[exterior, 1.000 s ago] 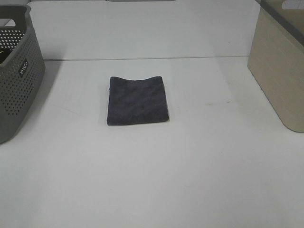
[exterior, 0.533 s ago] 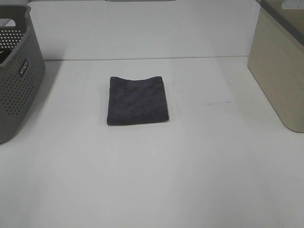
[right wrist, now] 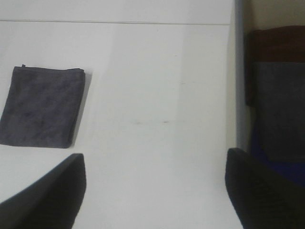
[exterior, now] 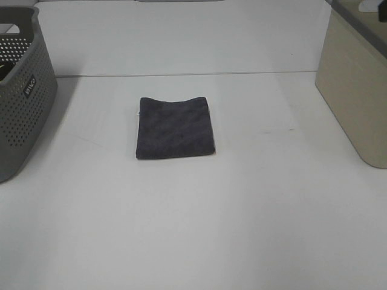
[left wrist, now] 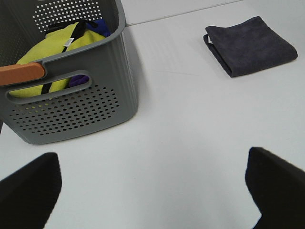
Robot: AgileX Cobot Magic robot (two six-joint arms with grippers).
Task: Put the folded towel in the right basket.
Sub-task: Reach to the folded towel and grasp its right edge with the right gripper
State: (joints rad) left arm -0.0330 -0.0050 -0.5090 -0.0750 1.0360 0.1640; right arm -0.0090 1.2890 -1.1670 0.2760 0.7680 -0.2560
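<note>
The folded dark grey towel [exterior: 175, 127] lies flat on the white table, near the middle. It also shows in the left wrist view [left wrist: 249, 46] and the right wrist view [right wrist: 41, 107]. The right basket [exterior: 358, 90] is beige and stands at the table's right edge; folded cloths show inside it in the right wrist view [right wrist: 275, 109]. Only a small bit of the right arm shows in the high view, at the top right edge. My left gripper [left wrist: 152, 191] is open and empty, far from the towel, beside the grey basket. My right gripper [right wrist: 157, 191] is open and empty, between the towel and the right basket.
A grey perforated basket [exterior: 21, 90] stands at the left edge; in the left wrist view [left wrist: 71, 100] it holds a yellow cloth [left wrist: 57, 52] and other items. A white wall rises behind the table.
</note>
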